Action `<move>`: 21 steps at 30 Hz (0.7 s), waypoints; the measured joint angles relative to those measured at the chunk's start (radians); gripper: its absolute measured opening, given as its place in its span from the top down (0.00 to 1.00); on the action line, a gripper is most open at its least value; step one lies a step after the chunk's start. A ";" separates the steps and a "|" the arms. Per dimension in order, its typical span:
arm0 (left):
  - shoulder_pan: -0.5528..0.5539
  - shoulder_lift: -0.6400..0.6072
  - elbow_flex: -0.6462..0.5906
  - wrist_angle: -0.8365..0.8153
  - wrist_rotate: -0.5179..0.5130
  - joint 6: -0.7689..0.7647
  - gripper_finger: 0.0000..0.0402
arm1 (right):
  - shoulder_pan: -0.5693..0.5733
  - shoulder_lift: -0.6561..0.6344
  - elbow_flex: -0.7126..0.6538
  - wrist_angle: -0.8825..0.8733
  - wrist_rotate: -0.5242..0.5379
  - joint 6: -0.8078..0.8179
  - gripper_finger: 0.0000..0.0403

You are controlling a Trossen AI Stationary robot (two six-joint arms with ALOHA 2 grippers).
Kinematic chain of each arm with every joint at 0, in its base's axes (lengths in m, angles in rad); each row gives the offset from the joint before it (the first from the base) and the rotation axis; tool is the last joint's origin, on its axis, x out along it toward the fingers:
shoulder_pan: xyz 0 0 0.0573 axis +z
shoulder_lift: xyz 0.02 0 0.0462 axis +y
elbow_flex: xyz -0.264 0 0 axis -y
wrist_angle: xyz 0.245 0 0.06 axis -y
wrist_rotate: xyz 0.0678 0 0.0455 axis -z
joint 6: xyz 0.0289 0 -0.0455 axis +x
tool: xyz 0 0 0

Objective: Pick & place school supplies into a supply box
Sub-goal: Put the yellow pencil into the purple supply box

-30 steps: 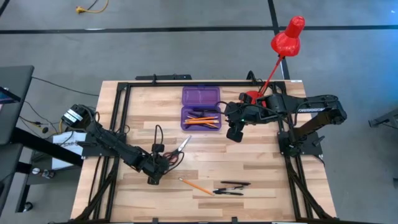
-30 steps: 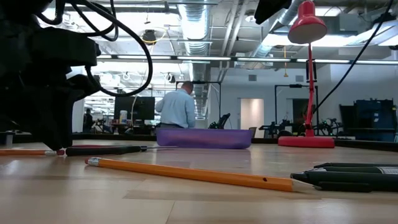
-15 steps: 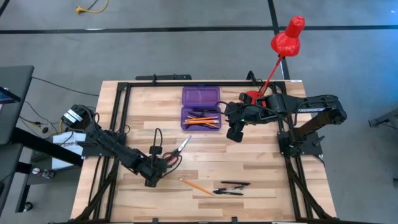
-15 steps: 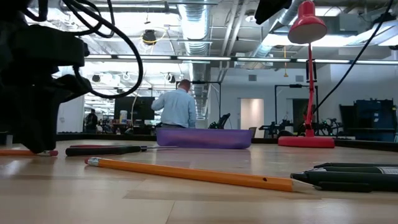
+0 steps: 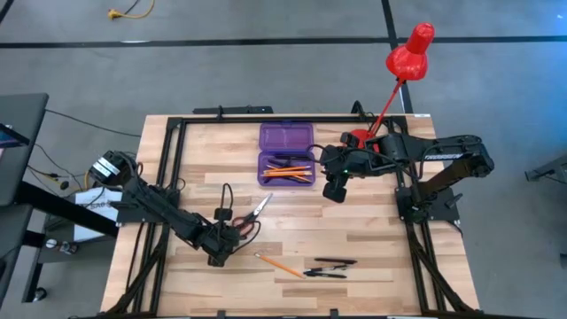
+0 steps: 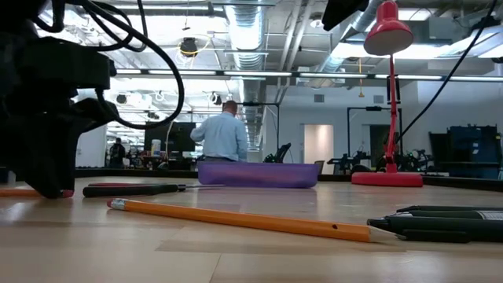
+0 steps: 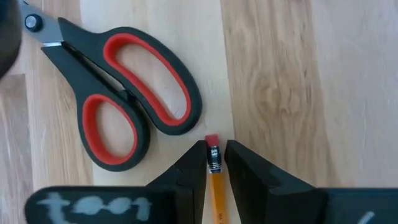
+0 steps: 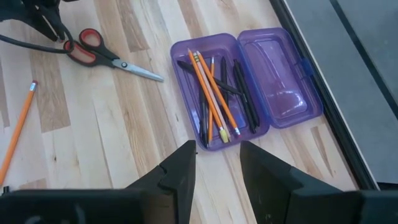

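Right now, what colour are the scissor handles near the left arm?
The scissors have black handles with red-lined finger loops, clearest in the left wrist view.

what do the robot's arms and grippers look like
Both arms are dark, jointed and slim. The left arm trails looping black cables, and the right arm carries pale lettering. The left gripper and right gripper each end in two black, wedge-shaped fingers.
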 joint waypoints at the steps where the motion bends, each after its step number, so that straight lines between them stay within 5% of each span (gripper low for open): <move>1: 0.000 0.005 0.000 0.003 0.001 0.000 0.86 | 0.000 0.000 0.000 0.000 0.000 0.000 0.70; 21: 0.038 0.019 0.020 -0.019 0.058 0.029 0.91 | -0.008 0.000 0.000 -0.002 0.000 0.000 0.70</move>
